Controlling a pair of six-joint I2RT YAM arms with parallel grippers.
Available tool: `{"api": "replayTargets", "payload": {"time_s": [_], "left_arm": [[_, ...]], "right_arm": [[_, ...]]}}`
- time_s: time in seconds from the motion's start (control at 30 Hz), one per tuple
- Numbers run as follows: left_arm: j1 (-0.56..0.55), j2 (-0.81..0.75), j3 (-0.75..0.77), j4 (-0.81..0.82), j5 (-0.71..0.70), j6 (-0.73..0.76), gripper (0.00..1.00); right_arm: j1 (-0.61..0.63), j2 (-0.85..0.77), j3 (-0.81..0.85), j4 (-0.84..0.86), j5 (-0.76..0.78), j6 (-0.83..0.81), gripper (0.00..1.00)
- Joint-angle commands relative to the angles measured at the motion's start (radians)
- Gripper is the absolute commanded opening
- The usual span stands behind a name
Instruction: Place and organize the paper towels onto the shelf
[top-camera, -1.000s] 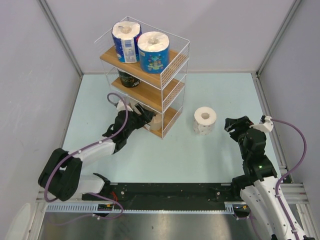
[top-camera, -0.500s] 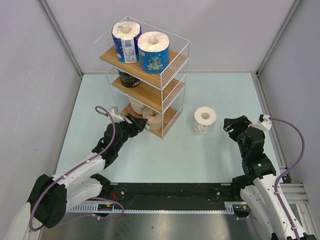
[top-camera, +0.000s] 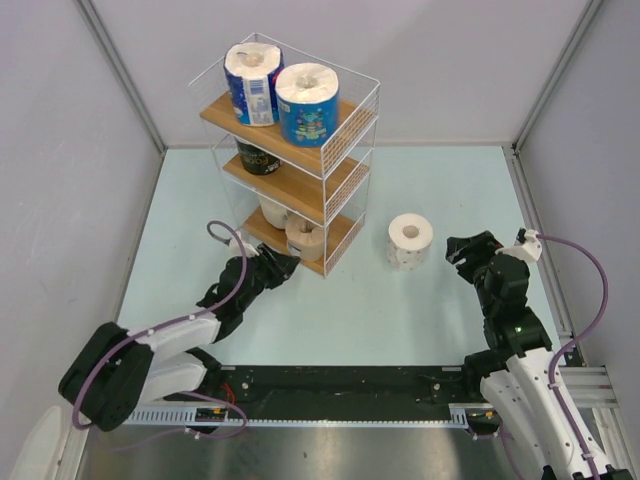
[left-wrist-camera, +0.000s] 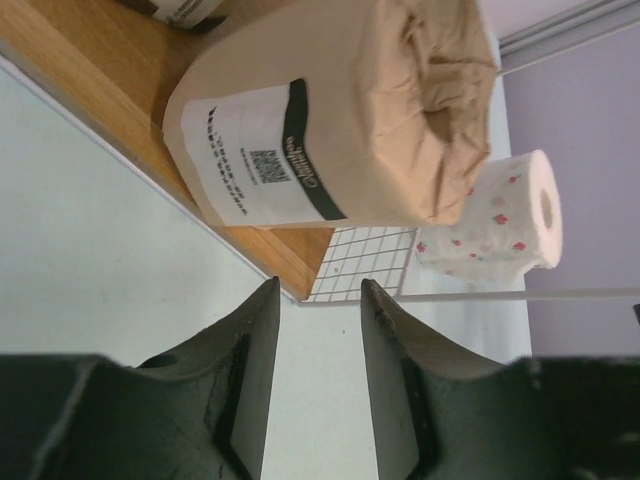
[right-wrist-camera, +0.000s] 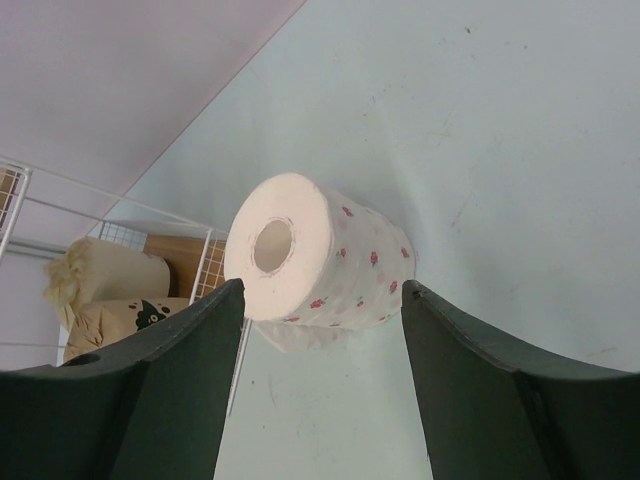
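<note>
The shelf (top-camera: 318, 160) holds two blue-wrapped paper towels (top-camera: 253, 82) (top-camera: 307, 103) on its top board and a dark-wrapped roll (top-camera: 258, 158) on the middle board. On the bottom board stand a cream roll (top-camera: 273, 211) and a tan-brown roll (top-camera: 304, 237) (left-wrist-camera: 330, 110). My left gripper (top-camera: 285, 262) (left-wrist-camera: 320, 290) sits just in front of that bottom board (left-wrist-camera: 90, 70). Its jaws are a narrow gap apart with nothing between them. The white dotted roll (top-camera: 410, 240) (right-wrist-camera: 320, 255) stands on the table right of the shelf. My right gripper (top-camera: 462, 250) (right-wrist-camera: 322, 290) faces it, open and a little short of it.
Grey walls close in the pale table on the left, back and right. The black rail (top-camera: 340, 385) with both arm bases runs along the near edge. The shelf's white wire side (right-wrist-camera: 215, 270) stands to the left of the dotted roll.
My left gripper has drawn back out of the bottom tier, leaving the tan-brown roll standing there, and its jaws have narrowed. The right arm has barely moved.
</note>
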Motion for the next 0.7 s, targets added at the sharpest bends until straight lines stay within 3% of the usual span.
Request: {"api": "replayTargets", "payload": {"time_s": [0.0, 0.2, 0.67], "left_arm": [[-0.003, 0.112, 0.006, 0.206, 0.042, -0.043, 0.4], [-0.003, 0.269, 0.033, 0.343, 0.062, -0.077, 0.35], [0.015, 0.365, 0.161, 0.329, 0.051, -0.031, 0.35]], "right_arm": [[-0.006, -0.003, -0.003, 0.029, -0.013, -0.001, 0.69], [-0.008, -0.015, -0.003, 0.02, -0.017, 0.0, 0.69], [-0.016, -0.033, -0.003, -0.007, -0.011, 0.002, 0.69]]}}
